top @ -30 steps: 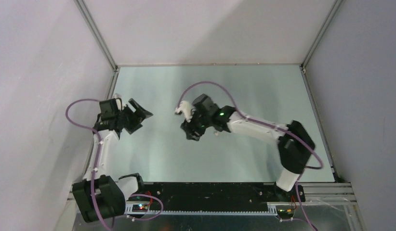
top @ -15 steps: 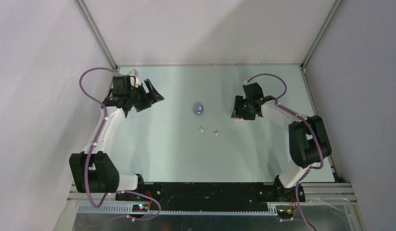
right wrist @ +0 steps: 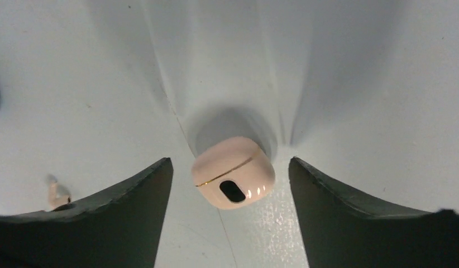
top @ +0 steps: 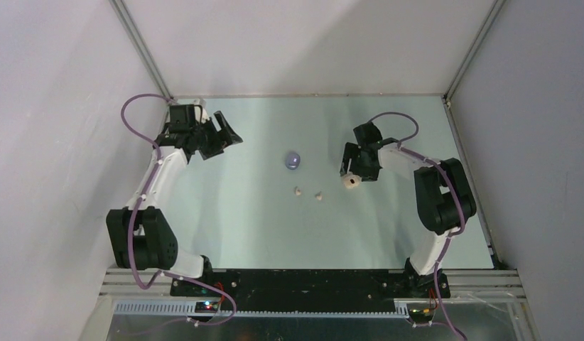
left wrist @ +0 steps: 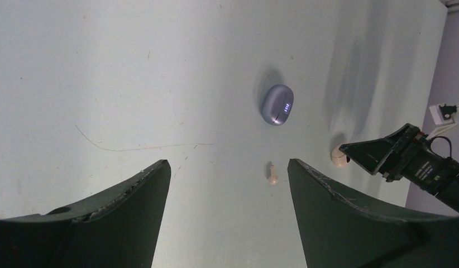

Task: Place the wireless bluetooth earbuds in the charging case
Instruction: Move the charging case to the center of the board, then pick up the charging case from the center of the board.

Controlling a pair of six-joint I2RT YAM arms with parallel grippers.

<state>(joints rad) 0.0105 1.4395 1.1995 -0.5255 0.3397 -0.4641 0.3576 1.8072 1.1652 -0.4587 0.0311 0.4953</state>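
A closed purple case (top: 293,160) lies mid-table; it also shows in the left wrist view (left wrist: 278,105). Two tiny earbuds (top: 298,191) (top: 319,195) lie just in front of it, one cream bud showing in the left wrist view (left wrist: 271,174). A closed cream case (top: 352,182) lies right of them. My right gripper (top: 354,172) is open, its jaws either side of the cream case (right wrist: 233,173) without touching it. My left gripper (top: 225,141) is open and empty, at the far left, well away from everything.
The booth's walls and metal frame posts (top: 143,50) close in the table on the left, back and right. A cream earbud (right wrist: 57,192) lies left of the right gripper's left finger. The arm bases stand at the near edge.
The right arm has swung out from the middle, uncovering the cases and buds. In the last half second the right gripper shifted a little, so the cream case shows fully.
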